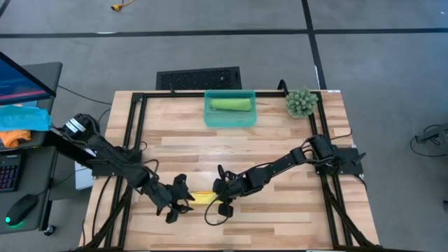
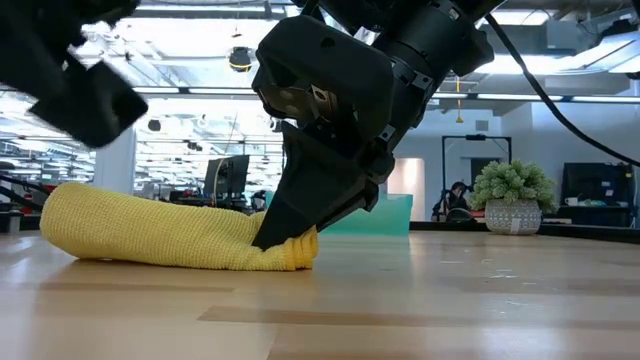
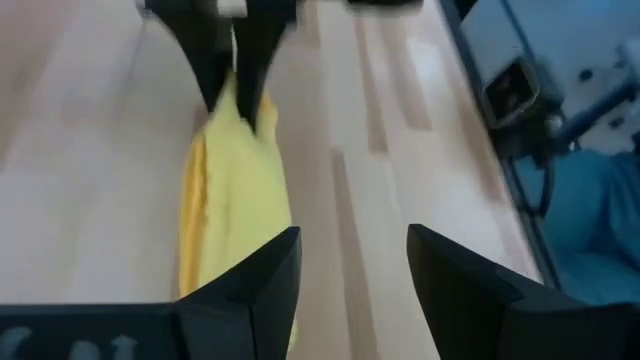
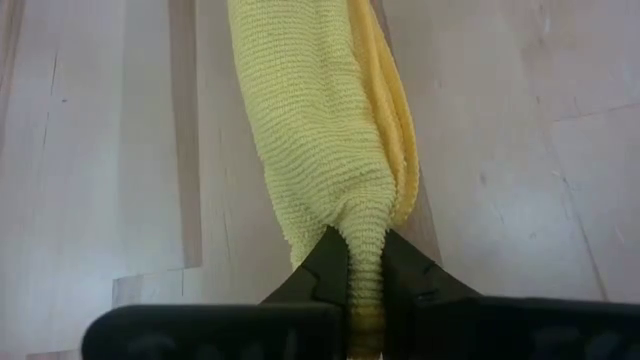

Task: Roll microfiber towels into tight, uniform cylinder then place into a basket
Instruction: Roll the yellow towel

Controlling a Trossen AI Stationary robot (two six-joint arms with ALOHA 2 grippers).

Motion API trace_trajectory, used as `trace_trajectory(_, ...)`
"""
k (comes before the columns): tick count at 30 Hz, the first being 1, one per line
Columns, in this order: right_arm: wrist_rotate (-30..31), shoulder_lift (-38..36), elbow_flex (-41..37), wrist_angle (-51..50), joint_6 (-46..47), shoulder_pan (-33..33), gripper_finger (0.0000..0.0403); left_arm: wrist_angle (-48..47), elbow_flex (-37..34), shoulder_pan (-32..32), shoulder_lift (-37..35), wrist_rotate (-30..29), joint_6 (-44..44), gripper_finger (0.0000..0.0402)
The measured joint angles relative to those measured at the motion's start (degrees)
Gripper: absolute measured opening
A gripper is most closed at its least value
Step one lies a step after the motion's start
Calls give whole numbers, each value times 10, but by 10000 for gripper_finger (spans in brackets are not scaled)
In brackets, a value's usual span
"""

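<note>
Yellow towel (image 4: 330,130) end between right jaws

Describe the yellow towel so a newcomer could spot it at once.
Find the wooden table and go to its near edge, opposite the teal basket. The yellow towel lies there as a roll between both arms, one end pinched by the right gripper. The green towel sits in the basket instead.

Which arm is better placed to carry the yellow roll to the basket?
Right: its claw is shut on the yellow towel's end; the left claw is open beside it, holding nothing.
</note>
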Motion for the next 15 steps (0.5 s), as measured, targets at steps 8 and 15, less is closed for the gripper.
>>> trace_trajectory(8, 0, 0, 0, 0, 0, 0, 39, 56, 4, 5, 92, 33, -3, 176)
trace_trajectory(15, -6, 0, 0, 1, 1, 0, 39, 50, 5, 27, 107, 15, -40, 176)
